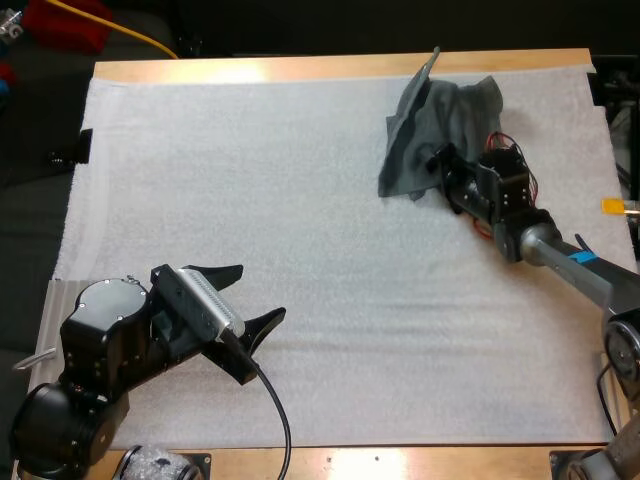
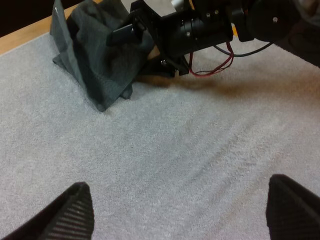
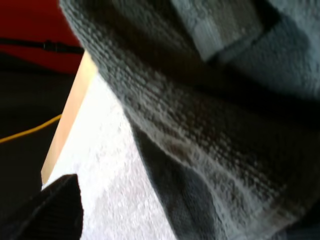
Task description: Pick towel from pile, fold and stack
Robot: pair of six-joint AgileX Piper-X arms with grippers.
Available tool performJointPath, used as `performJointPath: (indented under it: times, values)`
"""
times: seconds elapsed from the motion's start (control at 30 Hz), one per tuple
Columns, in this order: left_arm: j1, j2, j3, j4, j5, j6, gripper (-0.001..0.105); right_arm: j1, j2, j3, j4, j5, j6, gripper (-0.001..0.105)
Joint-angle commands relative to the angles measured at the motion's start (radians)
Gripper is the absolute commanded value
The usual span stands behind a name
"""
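progress: super early imo. No fold made and nothing stacked, so the pick, the fold and the stack are all still left.
left claw point(image 1: 262, 292): parked at the near left of the mat point(image 1: 300, 200), wide open with nothing in it. It's well apart from the action.
mat: bare white stretch between the two arms, with a few soft ripples. Looks like plenty of room to spread a towel flat for folding.
towel point(image 1: 435, 125): dark grey-green crumpled heap at the far right of the mat, near the far edge of the tabletop point(image 1: 330, 68). One corner pokes up. Can't tell if it's one towel or a few bunched together.
right claw point(image 1: 437, 165): right at the near side of the heap, nose into the cloth. It hasn't clamped on yet.
in the way: nothing much, just the towel's own bunching, which could hide the corners or drag extra cloth along.
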Motion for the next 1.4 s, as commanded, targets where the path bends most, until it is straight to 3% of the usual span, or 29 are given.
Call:
performJointPath:
  times: [0.0,0.2,0.23,0.4,0.53,0.83,1.1,1.37]
  values:
    - [-0.004,-0.001,-0.011,-0.006,0.007,0.004,0.069,0.0,-0.001,-0.009,-0.009,0.012,-0.005,0.072]
    - [-0.004,-0.001,-0.011,-0.006,0.007,0.001,0.069,0.0,-0.001,-0.009,-0.009,0.024,-0.005,0.037]
    - [-0.004,-0.001,-0.011,-0.006,0.007,0.0,0.069,0.0,-0.001,-0.009,-0.009,0.024,-0.005,0.035]
    - [-0.004,-0.001,-0.011,0.001,0.007,0.001,0.069,0.0,-0.001,-0.009,-0.016,-0.002,-0.007,0.002]
    - [-0.004,-0.001,-0.011,0.001,0.007,0.001,0.069,0.0,-0.015,-0.015,-0.018,-0.038,-0.032,0.0]
    - [-0.004,-0.001,-0.011,0.001,0.007,0.001,0.069,0.002,-0.196,-0.02,0.015,-0.043,-0.263,0.0]
    - [-0.004,-0.001,-0.011,0.001,0.007,0.001,0.069,0.002,-0.364,-0.136,0.354,-0.041,-0.539,0.0]
    - [-0.004,-0.001,-0.011,0.001,0.007,0.001,0.069,0.002,-0.47,-0.224,0.566,-0.041,-0.662,0.0]
